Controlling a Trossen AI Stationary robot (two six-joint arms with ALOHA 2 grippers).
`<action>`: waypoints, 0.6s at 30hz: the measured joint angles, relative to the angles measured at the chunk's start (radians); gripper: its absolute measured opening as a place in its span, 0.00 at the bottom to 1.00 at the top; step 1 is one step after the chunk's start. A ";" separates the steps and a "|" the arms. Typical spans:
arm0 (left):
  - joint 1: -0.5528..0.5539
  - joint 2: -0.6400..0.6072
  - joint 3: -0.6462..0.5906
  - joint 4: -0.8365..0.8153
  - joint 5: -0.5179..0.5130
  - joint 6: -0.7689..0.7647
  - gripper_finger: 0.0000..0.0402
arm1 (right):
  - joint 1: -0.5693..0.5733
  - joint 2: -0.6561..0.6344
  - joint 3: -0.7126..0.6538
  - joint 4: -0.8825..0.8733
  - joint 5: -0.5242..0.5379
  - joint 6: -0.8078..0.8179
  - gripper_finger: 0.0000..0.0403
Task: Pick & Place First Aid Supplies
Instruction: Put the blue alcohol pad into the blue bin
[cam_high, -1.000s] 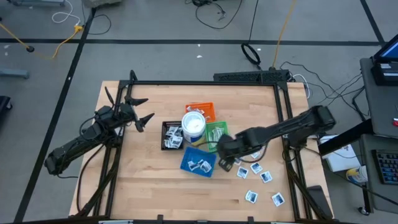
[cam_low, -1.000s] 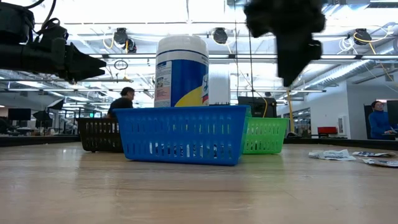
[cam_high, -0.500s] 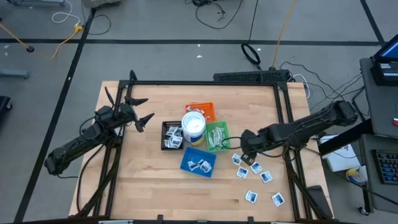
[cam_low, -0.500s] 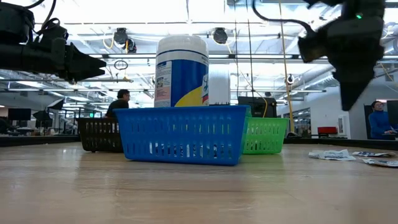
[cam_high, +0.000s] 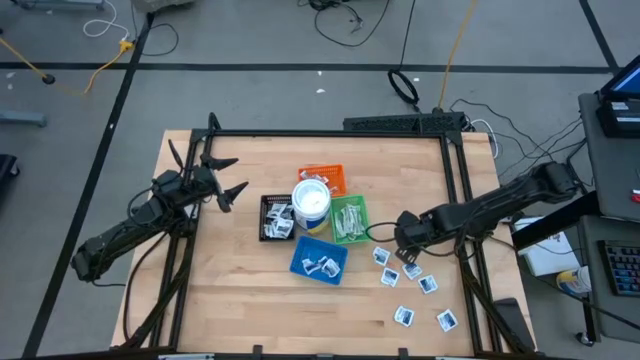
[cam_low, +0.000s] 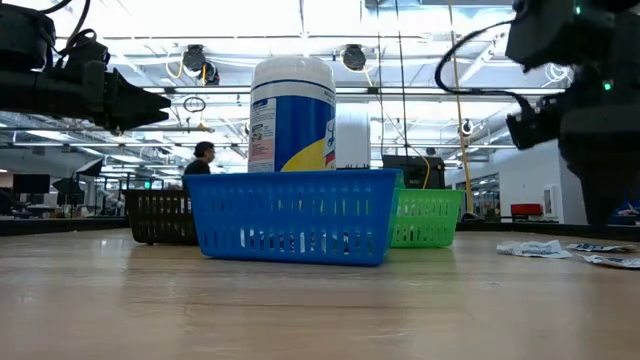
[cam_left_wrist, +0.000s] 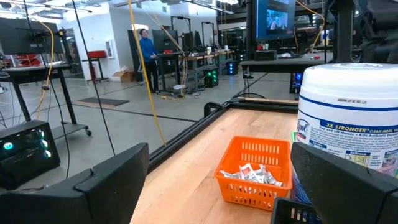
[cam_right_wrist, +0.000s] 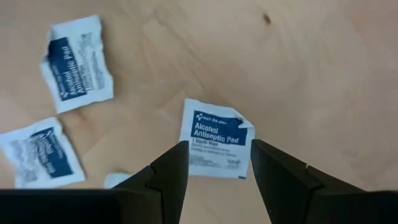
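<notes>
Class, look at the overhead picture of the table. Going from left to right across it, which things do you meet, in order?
Open left gripper → black plastic tray → white round tub with a blue band → green plastic tray → right gripper, open above loose white square packets with dark-blue print.

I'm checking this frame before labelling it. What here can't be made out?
- Right gripper: its fingers straddle an alcohol antiseptic pad in the right wrist view; contact with it can't be judged.
- Loose packets: print too small in the high view.
- Black tray: contents hidden by its wall in the low view.
- Green tray: partly blocked by the blue tray, low view.
</notes>
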 joint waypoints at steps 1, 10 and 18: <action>0.000 0.000 0.000 0.000 0.000 0.000 0.99 | 0.000 0.006 -0.014 0.016 -0.001 0.010 0.41; 0.000 0.000 0.000 0.000 0.000 0.000 0.99 | 0.000 0.072 -0.068 0.110 -0.003 0.038 0.41; 0.000 0.000 0.000 0.000 0.000 0.000 0.99 | 0.000 0.076 -0.069 0.114 -0.002 0.040 0.15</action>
